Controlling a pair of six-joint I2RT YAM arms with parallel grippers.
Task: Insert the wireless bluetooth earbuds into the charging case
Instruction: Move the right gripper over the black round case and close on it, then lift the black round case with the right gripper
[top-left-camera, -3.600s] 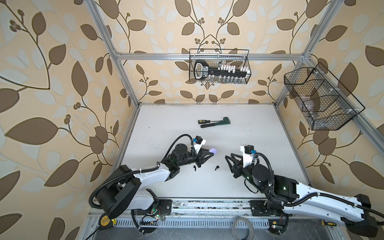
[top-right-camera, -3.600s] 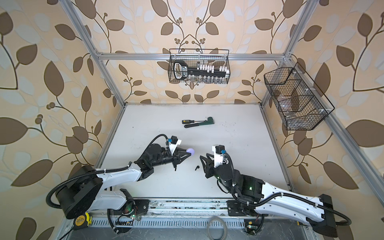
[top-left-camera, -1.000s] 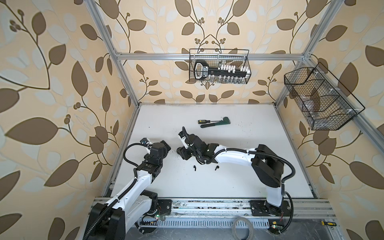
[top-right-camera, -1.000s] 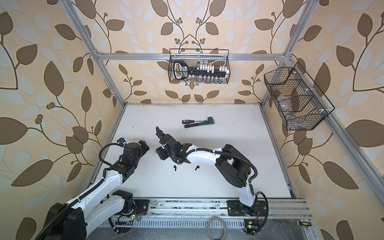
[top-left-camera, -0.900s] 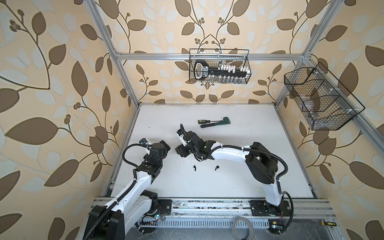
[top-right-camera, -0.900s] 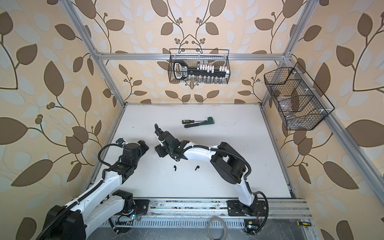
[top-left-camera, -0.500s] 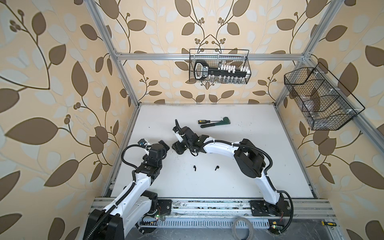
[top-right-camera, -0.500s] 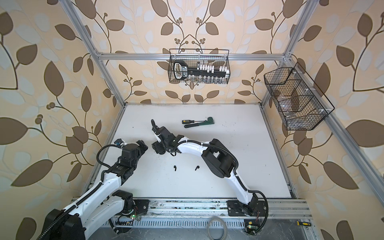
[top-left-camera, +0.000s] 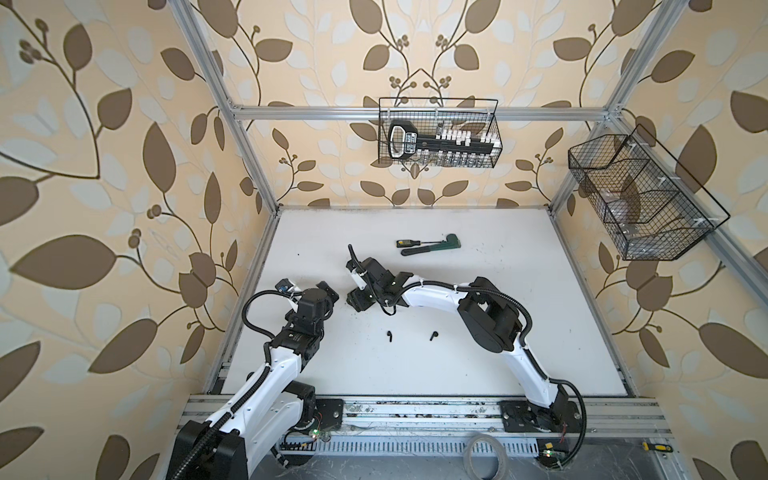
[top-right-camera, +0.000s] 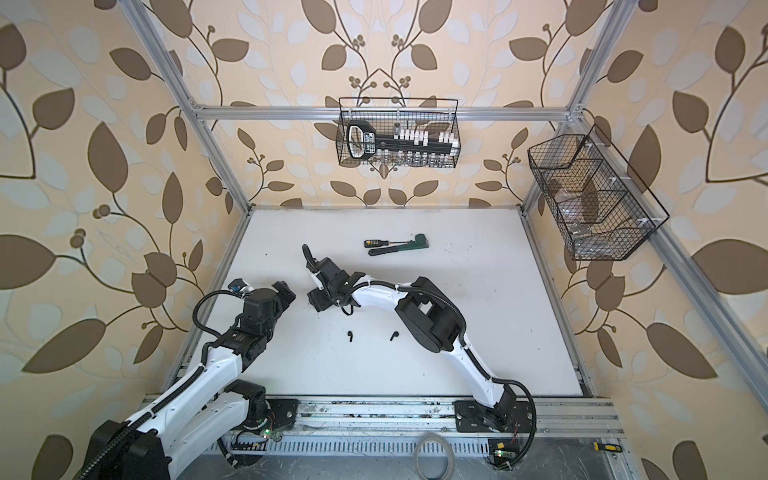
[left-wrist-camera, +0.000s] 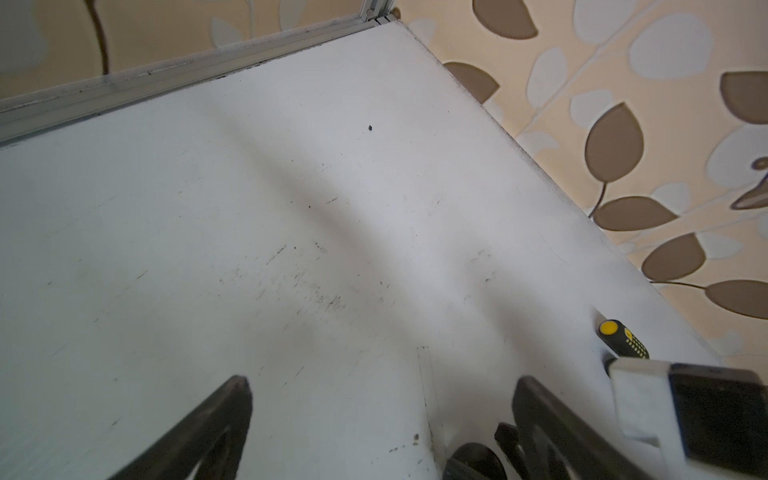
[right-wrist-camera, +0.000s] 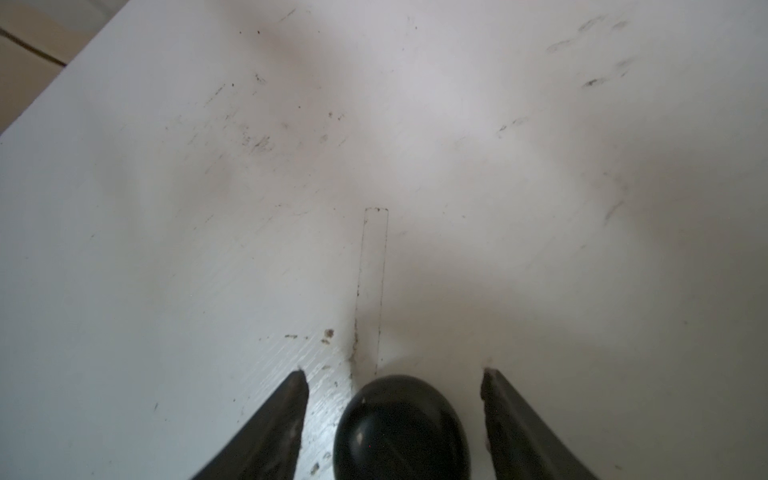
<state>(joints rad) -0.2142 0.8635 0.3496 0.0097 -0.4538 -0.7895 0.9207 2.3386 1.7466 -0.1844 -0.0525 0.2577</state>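
Observation:
Two black earbuds lie apart on the white table, toward the front middle; both top views show them. A glossy black rounded charging case rests on the table between the fingers of my right gripper, with a gap on each side. That gripper is open and reaches across to the left middle, and it hides the case in both top views. My left gripper stands open and empty just left of it. The left wrist view shows the case beside its wide-spread fingers.
A black-and-yellow screwdriver and a green wrench lie at the back middle. Wire baskets hang on the back wall and the right wall. The right arm's elbow stands over the table's right half.
The right arm has swung from the front right across to the left middle, sliding further back and left in the last second. The left arm has drawn back to the left edge.

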